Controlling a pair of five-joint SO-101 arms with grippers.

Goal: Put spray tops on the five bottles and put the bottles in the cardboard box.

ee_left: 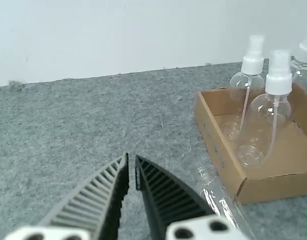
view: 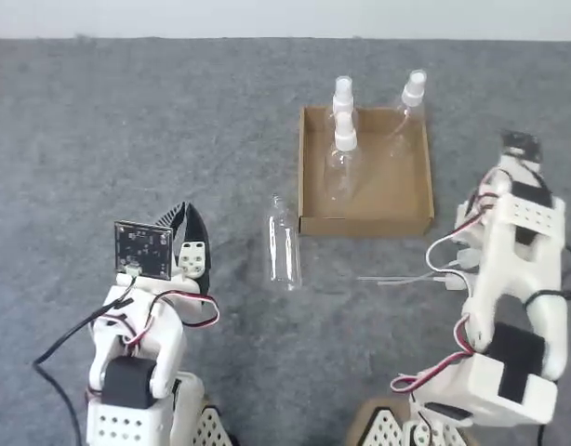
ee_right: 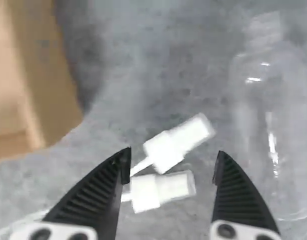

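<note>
- Two spray tops (ee_right: 176,141) lie between the spread fingers of your right gripper (ee_right: 172,152), neither pinched yet.
- You look to be at the pick-up step: close on one top only, since they lie very close together.
- Outside one finger is a clear bottle (ee_right: 266,100), and outside the other the cardboard box (ee_right: 23,75).
- Your left gripper (ee_left: 132,158), pressed together and empty, sits beside a capless bottle (view: 284,249) lying on the grey carpet (view: 127,121), with the capped bottles (view: 345,153) ahead of it.

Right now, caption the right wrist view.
Open right gripper framing two spray tops on grey carpet, near the cardboard box.
</note>
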